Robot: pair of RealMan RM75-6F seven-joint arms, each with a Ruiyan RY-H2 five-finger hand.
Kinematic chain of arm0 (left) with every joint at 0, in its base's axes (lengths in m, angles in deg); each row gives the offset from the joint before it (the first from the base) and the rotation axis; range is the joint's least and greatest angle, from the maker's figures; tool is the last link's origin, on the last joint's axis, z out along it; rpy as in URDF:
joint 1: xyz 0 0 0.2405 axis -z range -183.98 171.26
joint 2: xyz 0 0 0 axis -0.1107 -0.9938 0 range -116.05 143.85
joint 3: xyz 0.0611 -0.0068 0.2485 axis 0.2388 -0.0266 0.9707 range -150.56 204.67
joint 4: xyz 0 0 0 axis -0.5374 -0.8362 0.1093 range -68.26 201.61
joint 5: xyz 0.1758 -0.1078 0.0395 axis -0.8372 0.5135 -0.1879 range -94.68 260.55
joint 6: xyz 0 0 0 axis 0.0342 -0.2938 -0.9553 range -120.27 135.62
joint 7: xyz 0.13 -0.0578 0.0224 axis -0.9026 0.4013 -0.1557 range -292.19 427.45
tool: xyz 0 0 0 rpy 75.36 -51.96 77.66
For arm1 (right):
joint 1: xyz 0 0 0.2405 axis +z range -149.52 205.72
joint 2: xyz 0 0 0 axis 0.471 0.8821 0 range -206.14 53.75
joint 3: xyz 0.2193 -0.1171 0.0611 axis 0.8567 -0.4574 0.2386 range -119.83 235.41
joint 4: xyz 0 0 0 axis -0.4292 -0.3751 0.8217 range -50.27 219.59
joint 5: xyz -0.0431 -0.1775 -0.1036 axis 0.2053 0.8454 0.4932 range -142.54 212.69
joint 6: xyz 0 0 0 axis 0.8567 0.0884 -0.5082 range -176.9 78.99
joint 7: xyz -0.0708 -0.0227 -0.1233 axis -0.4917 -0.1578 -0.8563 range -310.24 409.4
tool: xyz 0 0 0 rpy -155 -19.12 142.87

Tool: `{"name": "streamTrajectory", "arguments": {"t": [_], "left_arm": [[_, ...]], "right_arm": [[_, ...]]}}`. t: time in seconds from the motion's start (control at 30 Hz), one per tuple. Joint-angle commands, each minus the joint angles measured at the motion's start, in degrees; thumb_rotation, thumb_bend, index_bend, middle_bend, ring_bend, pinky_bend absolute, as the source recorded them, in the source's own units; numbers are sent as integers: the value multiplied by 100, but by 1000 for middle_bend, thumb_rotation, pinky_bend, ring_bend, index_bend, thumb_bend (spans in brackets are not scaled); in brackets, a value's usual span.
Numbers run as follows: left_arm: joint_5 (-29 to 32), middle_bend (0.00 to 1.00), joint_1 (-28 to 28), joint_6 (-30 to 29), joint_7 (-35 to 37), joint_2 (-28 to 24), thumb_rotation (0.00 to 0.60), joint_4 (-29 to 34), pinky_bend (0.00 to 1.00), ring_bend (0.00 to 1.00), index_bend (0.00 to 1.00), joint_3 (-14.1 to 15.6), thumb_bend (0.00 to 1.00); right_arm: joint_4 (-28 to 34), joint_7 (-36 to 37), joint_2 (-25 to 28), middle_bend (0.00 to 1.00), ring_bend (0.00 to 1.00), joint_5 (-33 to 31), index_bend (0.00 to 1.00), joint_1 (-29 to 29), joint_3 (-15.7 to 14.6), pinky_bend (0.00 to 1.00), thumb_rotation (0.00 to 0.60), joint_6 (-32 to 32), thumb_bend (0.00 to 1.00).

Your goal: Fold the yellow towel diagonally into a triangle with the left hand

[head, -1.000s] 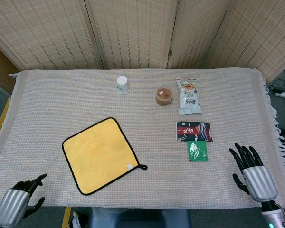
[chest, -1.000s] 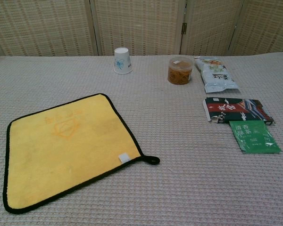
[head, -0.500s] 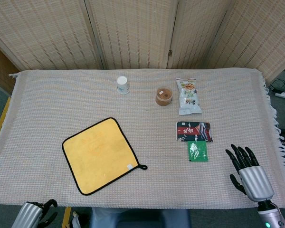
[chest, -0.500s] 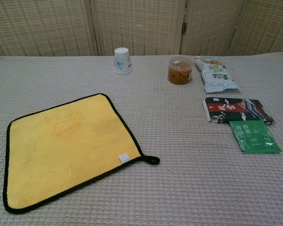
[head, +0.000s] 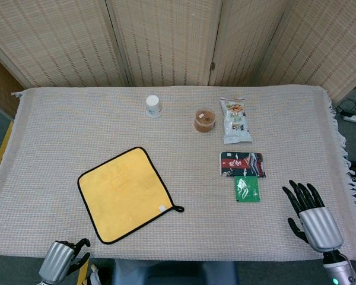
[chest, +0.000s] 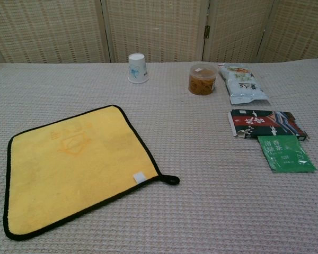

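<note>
**Head view: yellow towel lies flat and unfolded as the left hand moves in toward it and the right hand waits at the table's near edge**

Head view shows the square yellow towel with black piping (head: 124,195) spread flat on the left half of the table covered in a pale woven cloth (head: 59,130), turned so its corners point toward the table's edges. A small black hanging loop (head: 178,208) sticks out from the towel's right corner, with a white label just inside it. No fold has been made.

The left hand (head: 62,260), silver-backed with black fingers, moves along the table's near edge by the near-left corner, below the towel and not touching it. It holds nothing; its fingers are curled inward. The right hand (head: 310,215) hovers over the near-right corner with its black fingers spread apart and empty. Neither hand appears in the chest view.

Along the far edge stand a white paper cup with a blue print (head: 153,105) and, to its right, a clear plastic tub of brown food (head: 204,119). Just beside the tub lies a white snack packet (head: 235,120). Nearer the right edge, a dark packet with red and white lettering (head: 242,163) lies flat, and a small green sachet (head: 247,189) touches its near side.

Chest view shows the towel (chest: 77,166) close up, a faint orange emblem on its far half, lying smooth against the cloth.
</note>
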Motion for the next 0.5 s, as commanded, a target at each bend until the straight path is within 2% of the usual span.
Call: {"name": "streamTrajectory", "arguments": {"t": [0.03, 0.5], "left_arm": [[-24, 1000, 104, 53, 2, 170, 600, -148, 1000, 1000, 530, 26, 319], [114, 1000, 371, 252, 107, 754, 600, -779, 1000, 1000, 525, 51, 321]], "right_arm": [[1, 14, 7, 0, 0, -9, 0, 7, 2, 0, 600, -10, 464], [27, 83, 52, 0, 0, -2, 0, -8, -13, 0, 600, 27, 464]]}}
